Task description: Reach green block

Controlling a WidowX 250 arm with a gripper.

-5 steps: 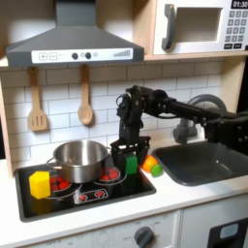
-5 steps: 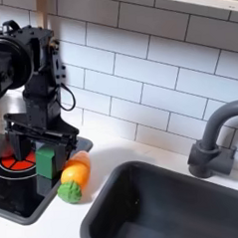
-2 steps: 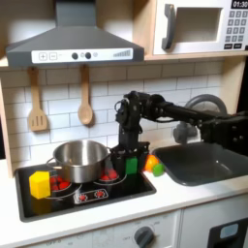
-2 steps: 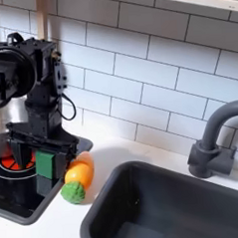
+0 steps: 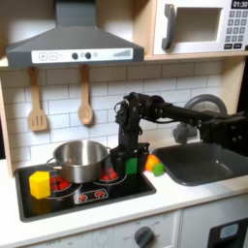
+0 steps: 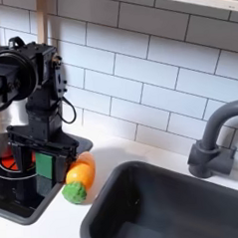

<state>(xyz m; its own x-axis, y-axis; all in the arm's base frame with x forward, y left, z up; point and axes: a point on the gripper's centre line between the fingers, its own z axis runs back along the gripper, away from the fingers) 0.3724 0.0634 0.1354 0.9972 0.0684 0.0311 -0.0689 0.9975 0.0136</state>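
Gripper [image 5: 129,160], fingers spread, straddles green block [image 5: 132,166] on stovetop [image 5: 58,203] right edge, beside steel pot [image 5: 79,159]. Orange carrot toy [image 6: 80,174] just beside. Risk: a finger landing on the block may tip it toward the carrot.

Small bright green block [image 5: 132,166] [image 6: 44,163], sitting upright just below frame centre in the first exterior view, lower left in the second.
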